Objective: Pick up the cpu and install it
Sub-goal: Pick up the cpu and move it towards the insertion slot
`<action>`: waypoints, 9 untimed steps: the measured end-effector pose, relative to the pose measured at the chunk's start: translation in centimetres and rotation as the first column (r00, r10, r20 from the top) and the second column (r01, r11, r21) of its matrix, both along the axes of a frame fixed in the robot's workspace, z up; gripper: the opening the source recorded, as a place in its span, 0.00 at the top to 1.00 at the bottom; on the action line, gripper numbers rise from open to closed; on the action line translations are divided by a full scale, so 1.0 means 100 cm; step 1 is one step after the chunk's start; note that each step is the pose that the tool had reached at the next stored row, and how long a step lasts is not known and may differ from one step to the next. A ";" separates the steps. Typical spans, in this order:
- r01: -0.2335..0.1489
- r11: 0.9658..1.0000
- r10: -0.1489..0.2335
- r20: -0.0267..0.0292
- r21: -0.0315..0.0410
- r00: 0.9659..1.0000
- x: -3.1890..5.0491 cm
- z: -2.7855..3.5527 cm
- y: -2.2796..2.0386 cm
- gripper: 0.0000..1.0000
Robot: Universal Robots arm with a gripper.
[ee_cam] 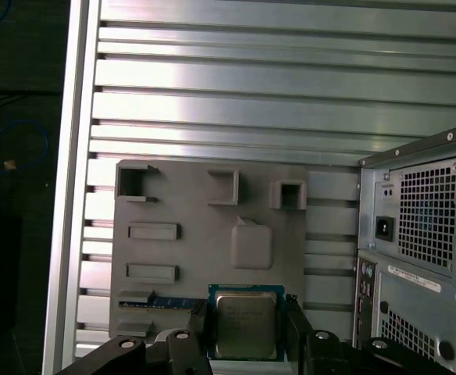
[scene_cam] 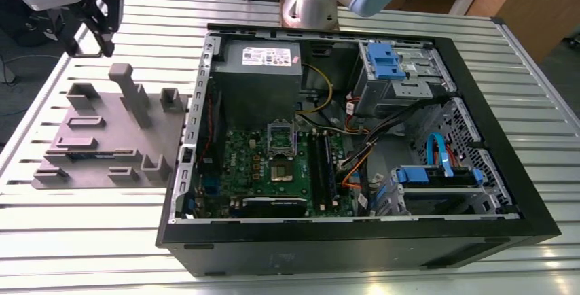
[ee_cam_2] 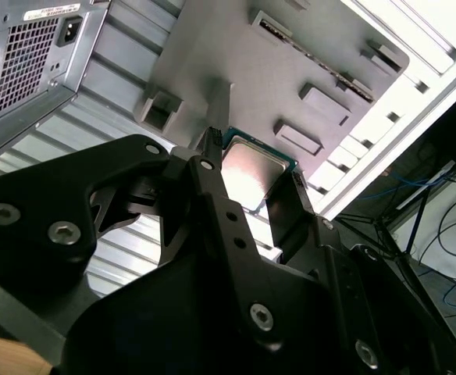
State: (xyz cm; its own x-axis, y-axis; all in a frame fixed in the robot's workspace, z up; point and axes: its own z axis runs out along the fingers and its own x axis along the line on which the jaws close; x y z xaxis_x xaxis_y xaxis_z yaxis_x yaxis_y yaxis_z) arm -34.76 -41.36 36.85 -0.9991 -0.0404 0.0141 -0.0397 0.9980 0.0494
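Slatted aluminium table (scene_cam: 91,240) carries an open desktop computer case (scene_cam: 363,240) and a grey fixture plate (scene_cam: 100,145) in the exterior view, where we see the motherboard's CPU socket (scene_cam: 281,139), apparently open to take a chip. In the second wrist view, the jaws are closed on opposite edges of the cpu (ee_cam_2: 253,173), so its metal top goes untouched. In the first wrist view, we find the cpu pinched level, seemingly lifted clear above the fixture plate.
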 end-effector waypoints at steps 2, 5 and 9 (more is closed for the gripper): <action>0.000 1.000 0.000 0.000 0.000 1.000 0.0004 0.0000 0.0000 0.53; 0.000 1.000 0.000 0.000 0.000 1.000 0.0013 0.0000 0.0000 0.53; 0.000 1.000 0.000 0.000 0.000 1.000 0.0026 0.0000 0.0000 0.53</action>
State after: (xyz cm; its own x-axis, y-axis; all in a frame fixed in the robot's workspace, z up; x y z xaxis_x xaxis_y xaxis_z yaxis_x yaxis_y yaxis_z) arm -34.51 -41.36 36.84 -0.9991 -0.0404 0.0141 -0.0396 0.9980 0.0495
